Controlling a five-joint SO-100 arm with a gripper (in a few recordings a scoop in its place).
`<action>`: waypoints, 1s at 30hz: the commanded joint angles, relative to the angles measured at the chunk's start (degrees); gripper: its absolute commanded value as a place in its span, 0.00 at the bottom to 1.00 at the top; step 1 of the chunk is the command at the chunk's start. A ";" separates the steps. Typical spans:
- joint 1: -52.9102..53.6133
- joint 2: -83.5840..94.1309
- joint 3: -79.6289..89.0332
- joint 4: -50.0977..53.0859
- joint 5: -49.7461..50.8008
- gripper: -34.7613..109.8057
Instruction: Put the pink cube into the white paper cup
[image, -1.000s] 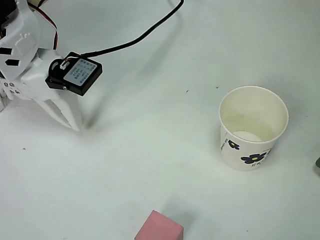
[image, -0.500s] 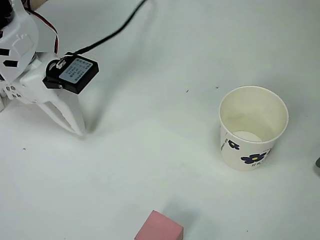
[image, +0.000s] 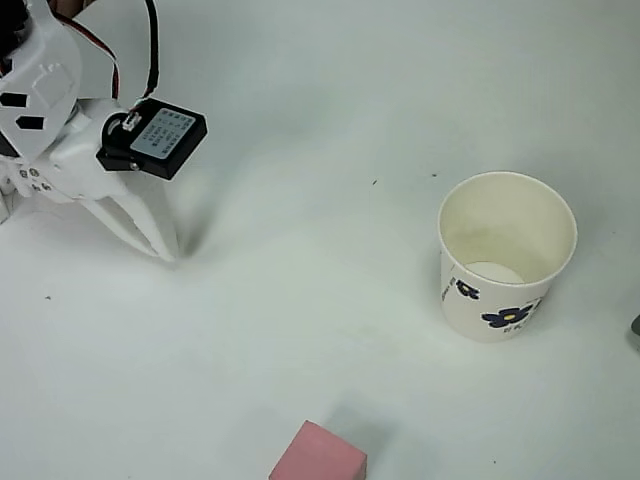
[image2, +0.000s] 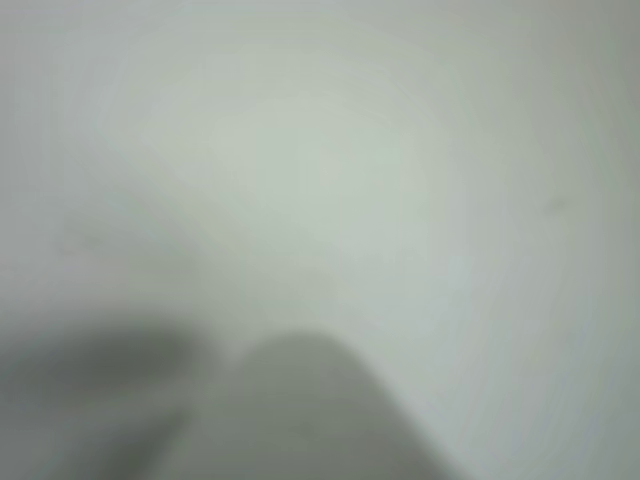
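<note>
Overhead view: pink cube (image: 318, 455) well apart from pincer (image: 160, 245)

White table (image: 330, 120), small dark specks

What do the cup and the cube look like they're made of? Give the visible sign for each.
White paper cup: apparently thin paper, matte; rolled rim, printed blue flowers. Pink cube: uncertain, maybe foam or painted wood; matte, plain, sharp edges, no shine.
</note>
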 joint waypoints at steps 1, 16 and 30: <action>-0.62 1.05 -1.05 -2.64 -1.49 0.24; 3.69 0.09 -8.53 -4.13 -5.27 0.24; 7.82 -44.65 -40.61 -9.84 -15.03 0.24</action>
